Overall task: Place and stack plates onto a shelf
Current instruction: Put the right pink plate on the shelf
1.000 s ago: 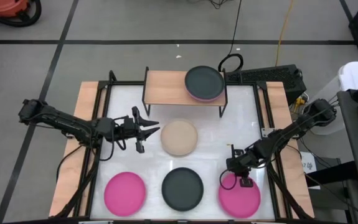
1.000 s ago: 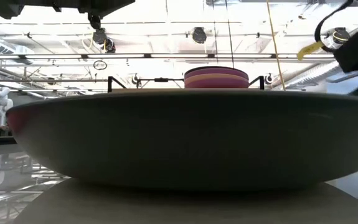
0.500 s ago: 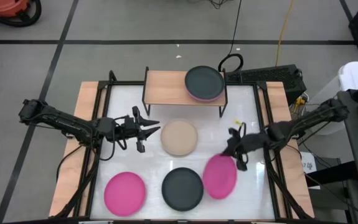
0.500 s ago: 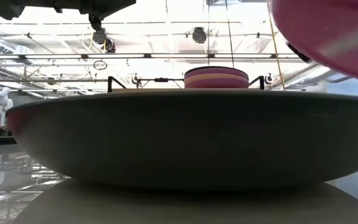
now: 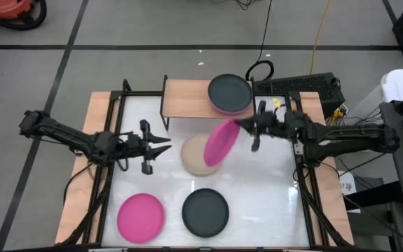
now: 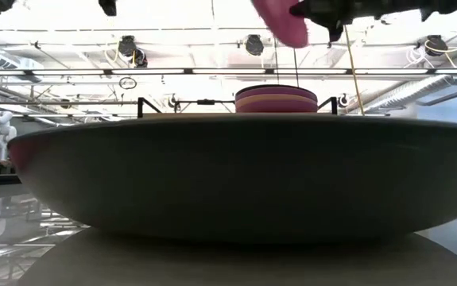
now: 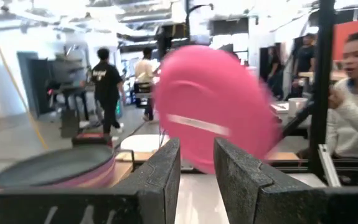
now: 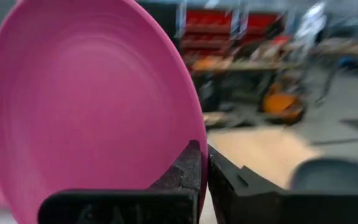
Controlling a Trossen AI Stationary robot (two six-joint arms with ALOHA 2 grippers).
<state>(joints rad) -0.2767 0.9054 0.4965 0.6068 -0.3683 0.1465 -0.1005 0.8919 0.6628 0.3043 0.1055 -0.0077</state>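
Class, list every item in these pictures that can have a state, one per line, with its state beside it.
Right claw: shut on the hot pink plate's rim, in the air.
Carried hot pink plate: tilted steeply, above the beige plate.
Left claw: open, empty.
Beige plate: flat on the table.
Dark grey plate: flat on the table.
Second hot pink plate: flat on the table.
Shelf stack: dark grey plate on top.
Shelf: left half bare.

High view: we look straight down on the whole tabletop (image 5: pixel 271 203). Low view: we sit at surface level, a dark grey plate (image 6: pixel 236 175) right at the lens, shelf stack (image 6: pixel 276 98) behind. Both wrist views look forward along their fingers and share the tilted hot pink plate (image 7: pixel 213 115), also mid-frame from above.
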